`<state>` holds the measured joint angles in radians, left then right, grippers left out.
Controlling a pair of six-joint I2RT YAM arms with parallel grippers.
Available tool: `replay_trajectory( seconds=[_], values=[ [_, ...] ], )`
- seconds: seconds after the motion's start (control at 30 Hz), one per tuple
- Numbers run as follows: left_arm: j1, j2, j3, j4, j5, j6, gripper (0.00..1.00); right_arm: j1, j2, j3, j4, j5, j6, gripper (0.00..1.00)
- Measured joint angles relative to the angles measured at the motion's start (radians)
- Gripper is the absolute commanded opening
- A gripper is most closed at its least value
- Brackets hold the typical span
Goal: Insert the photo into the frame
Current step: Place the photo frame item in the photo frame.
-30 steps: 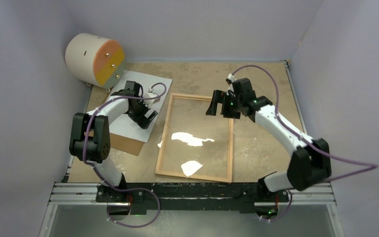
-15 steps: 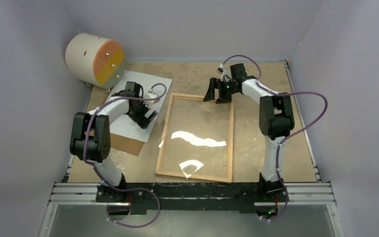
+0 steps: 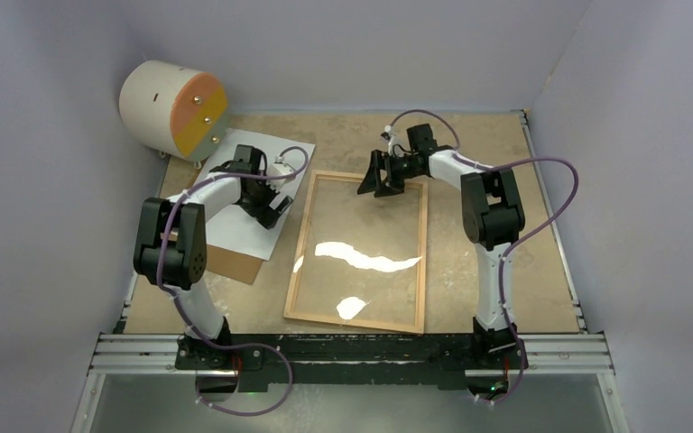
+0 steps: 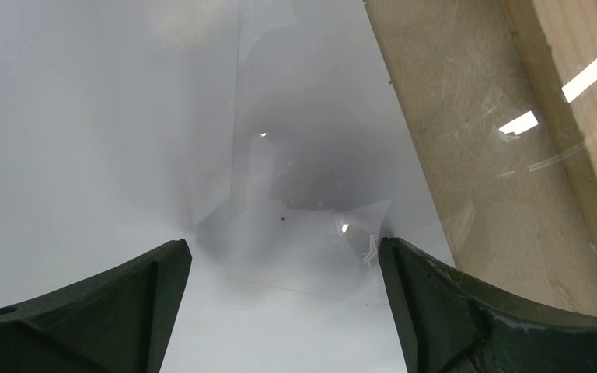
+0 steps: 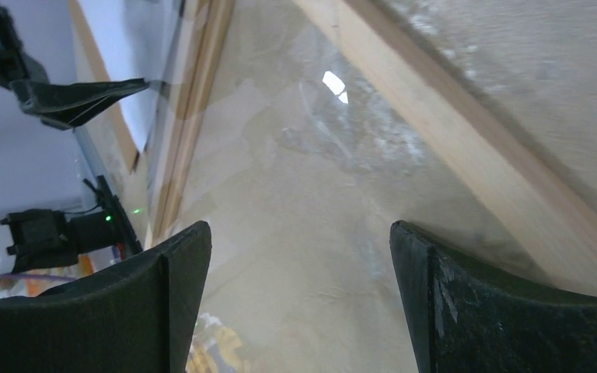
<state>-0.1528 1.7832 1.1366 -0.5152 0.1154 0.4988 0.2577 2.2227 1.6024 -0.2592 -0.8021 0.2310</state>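
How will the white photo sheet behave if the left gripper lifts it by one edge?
Probably floppy: the photo is a thin sheet lying flat on the brown board, so it may sag. It reflects the left gripper faintly, so likely smooth and slippery. Likely very light.

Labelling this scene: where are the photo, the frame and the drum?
the photo (image 3: 239,233): top view, its bare white back
the frame (image 3: 352,322): top view, its near wooden rail
the drum (image 3: 197,117): top view, its coloured end face
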Motion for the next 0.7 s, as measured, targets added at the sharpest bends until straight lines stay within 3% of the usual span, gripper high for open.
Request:
replay_trajectory(
  seconds=[0.33, 0.5, 0.7],
  values=[
    [-0.019, 0.032, 0.033, 0.033, -0.001, -0.013, 0.98, 0.024, 0.007, -0.098, 0.144, -0.139, 0.072, 0.69],
    [-0.021, 0.046, 0.051, 0.037, -0.001, -0.018, 0.98, 0.025, -0.061, -0.275, 0.289, -0.188, 0.164, 0.47],
    [-0.027, 0.063, 0.072, 0.04, -0.001, -0.018, 0.98, 0.037, -0.135, -0.426, 0.454, -0.242, 0.295, 0.35]
  ],
)
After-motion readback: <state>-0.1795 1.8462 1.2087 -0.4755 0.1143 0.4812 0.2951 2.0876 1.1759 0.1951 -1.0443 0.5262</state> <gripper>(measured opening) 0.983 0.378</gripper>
